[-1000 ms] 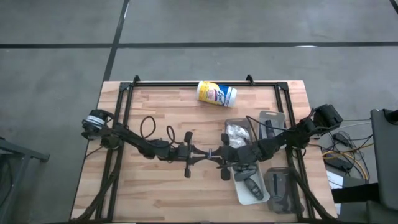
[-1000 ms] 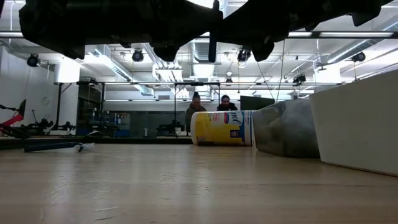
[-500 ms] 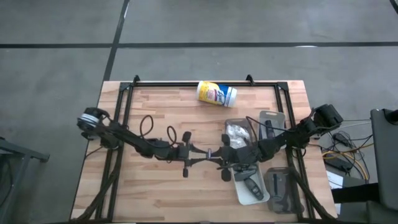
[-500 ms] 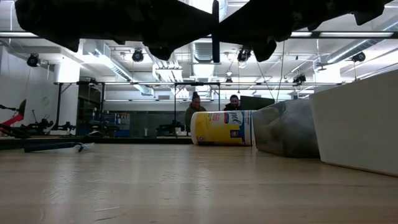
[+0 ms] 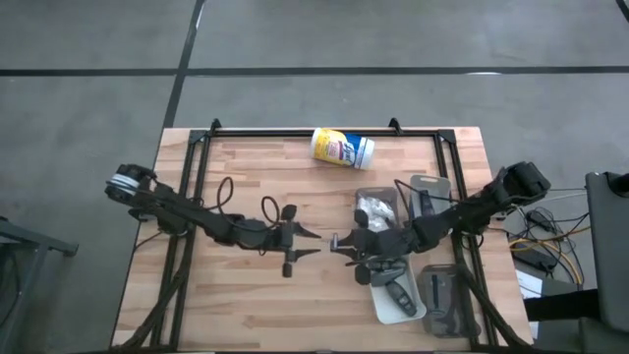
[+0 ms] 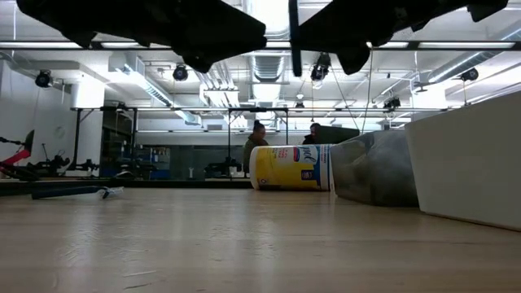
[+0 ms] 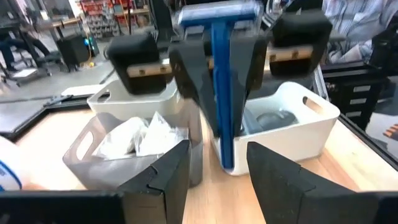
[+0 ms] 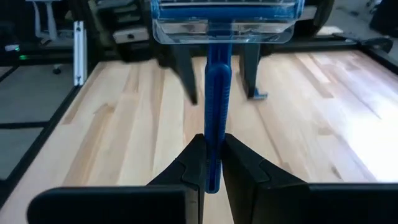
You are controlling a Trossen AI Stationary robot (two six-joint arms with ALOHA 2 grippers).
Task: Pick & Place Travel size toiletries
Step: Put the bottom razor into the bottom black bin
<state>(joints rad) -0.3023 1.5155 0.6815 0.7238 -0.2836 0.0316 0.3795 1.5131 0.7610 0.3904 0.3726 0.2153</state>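
Observation:
A blue razor (image 8: 214, 93) with a clear cap over its head stands upright in the air over the middle of the table, with my right gripper (image 8: 211, 149) shut on it. My left gripper (image 7: 217, 154) faces it from the table's left side. Its fingers are open, a short way off the razor (image 7: 221, 93), and touch nothing. In the high view the two grippers (image 5: 313, 240) (image 5: 340, 243) stand tip to tip. White crinkly packets (image 7: 140, 134) lie in a grey bin (image 7: 93, 140). My right gripper pinches the razor's blue handle (image 8: 212, 134) between its two fingers, below the capped head. The fingers come nearly level from the table's right side and lie across the handle. The razor stands upright, head up, clear of the table, with its handle end reaching below the fingers.
A yellow-and-white canister (image 5: 342, 148) lies on its side near the far edge. Grey bins (image 5: 376, 208) (image 5: 429, 191), a white bin (image 5: 399, 298) and a dark one (image 5: 444, 301) stand at the right. Bare wood (image 5: 246, 295) spreads to the left and near side. People are far behind.
My left gripper has opened, let go of the razor and drawn back toward the table's left edge. The razor stays upright in my right gripper, which has kept its place.

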